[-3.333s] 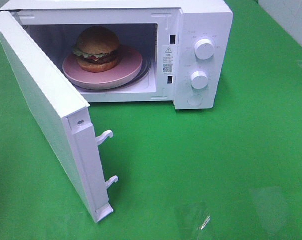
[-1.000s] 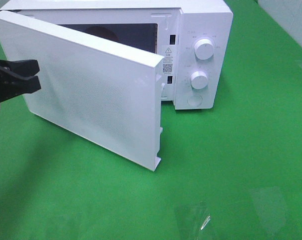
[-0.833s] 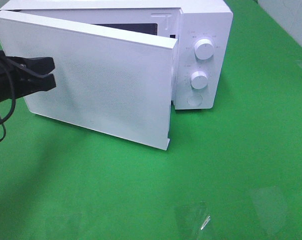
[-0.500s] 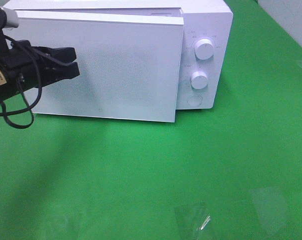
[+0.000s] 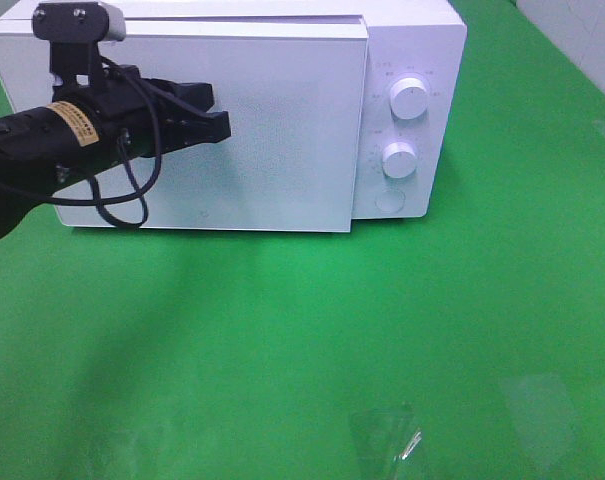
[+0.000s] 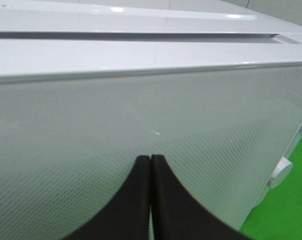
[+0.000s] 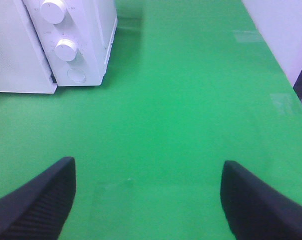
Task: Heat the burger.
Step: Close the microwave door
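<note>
Risk: microwave door (image 5: 282, 130) left unlatched.
We find left gripper (image 5: 225, 125) pressed together at the door, right gripper (image 7: 148, 172) spread, empty; an off-centre push may leave it ajar.

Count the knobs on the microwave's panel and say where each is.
2. The upper knob sits near the panel's top; the lower knob is just below it, above a flat round button.
</note>
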`<move>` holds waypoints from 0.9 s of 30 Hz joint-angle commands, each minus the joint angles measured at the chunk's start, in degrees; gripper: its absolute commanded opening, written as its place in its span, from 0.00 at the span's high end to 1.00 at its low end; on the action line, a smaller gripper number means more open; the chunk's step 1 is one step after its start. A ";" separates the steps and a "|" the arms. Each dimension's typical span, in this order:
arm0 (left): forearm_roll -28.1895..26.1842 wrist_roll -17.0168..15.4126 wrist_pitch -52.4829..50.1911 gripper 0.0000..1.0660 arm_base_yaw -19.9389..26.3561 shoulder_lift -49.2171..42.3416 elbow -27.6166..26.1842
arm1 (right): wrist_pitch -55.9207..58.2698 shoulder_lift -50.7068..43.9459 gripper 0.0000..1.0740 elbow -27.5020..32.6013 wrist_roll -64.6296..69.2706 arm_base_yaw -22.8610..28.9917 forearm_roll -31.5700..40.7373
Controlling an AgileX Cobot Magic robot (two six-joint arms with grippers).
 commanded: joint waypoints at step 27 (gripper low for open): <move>-2.75 2.12 8.77 1.00 -4.24 11.12 -22.12 | -0.34 -1.55 0.30 0.06 -0.63 -0.17 -0.34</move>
